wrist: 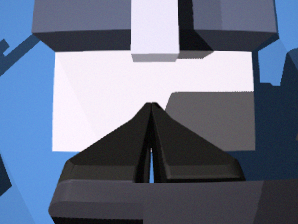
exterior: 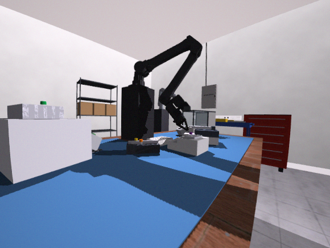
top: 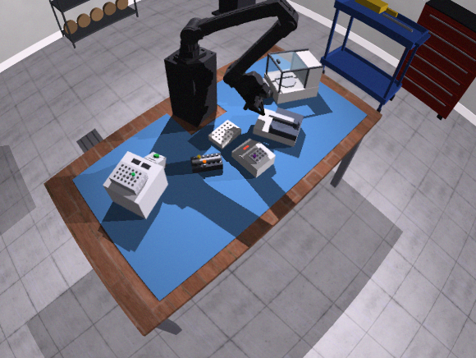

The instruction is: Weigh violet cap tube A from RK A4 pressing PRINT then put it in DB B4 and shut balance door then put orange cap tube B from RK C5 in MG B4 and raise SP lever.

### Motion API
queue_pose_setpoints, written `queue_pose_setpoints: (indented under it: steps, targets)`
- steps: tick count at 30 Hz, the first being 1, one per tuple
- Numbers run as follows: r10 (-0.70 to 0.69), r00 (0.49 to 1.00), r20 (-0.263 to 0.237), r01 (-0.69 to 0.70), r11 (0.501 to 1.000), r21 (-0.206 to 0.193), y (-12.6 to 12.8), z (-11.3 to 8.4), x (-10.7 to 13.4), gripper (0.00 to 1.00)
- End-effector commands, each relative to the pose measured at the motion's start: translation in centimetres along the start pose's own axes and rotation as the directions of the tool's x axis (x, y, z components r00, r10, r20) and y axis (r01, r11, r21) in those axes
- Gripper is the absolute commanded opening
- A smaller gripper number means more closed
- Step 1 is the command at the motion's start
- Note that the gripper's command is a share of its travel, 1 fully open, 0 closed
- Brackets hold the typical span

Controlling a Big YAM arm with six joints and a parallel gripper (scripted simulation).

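Blue mat (top: 193, 254) (exterior: 85, 213) (wrist: 20, 135) carries all the stations, and on it the mixer (top: 152, 193) (exterior: 48, 145) looks the largest and heaviest. The balance (top: 295, 94) (exterior: 213, 119) is boxy, with glass sides that I would treat as fragile. The SP (top: 267, 123) (exterior: 206, 132) (wrist: 95, 100) stands beside it, below the claw (top: 263, 113) (exterior: 187, 129) (wrist: 151, 111). Its plastic-looking body is probably light and not fixed, so a hard sideways push could slide it. The dry block (top: 258, 165) (exterior: 200, 146) shows a violet cap (top: 254, 155) (exterior: 190, 133), likely of tube A, and the magnet block (top: 208, 167) (exterior: 142, 149) shows an orange cap (top: 204, 162) (exterior: 140, 140), likely of tube B. I judge the tube work nearly finished, so the lever seems next. A pale bar (wrist: 155, 27) on the SP, ahead of the fingertips, is probably this lever. It should be stiff, perhaps smooth, and needs no grasp: better to press near its free end, gently, straight toward the back. The claw is clenched on nothing, its two tips meeting, which suits such pushing.
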State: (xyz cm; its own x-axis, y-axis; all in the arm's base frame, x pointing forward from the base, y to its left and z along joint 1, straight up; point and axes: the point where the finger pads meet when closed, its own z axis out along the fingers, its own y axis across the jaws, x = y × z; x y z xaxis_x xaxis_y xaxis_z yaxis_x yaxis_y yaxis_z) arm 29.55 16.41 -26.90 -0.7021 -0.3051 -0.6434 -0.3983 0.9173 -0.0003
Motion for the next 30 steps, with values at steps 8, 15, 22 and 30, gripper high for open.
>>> queue_pose_setpoints:
  steps: [8, 15, 22, 30]
  targets:
    - [-0.001, 1.0, -0.004, 0.001, 1.0, 0.0, -0.1, -0.3, 0.2, 0.0]
    - [-0.001, 1.0, 0.014, 0.001, 1.0, 0.003, -0.2, 0.6, -1.4, 0.0]
    - [-0.006, 1.0, 0.014, 0.006, 1.0, -0.001, 0.0, 0.8, -1.8, 0.0]
    - [-0.004, 1.0, 0.015, 0.004, 1.0, 0.0, -0.1, 1.2, -2.5, 0.0]
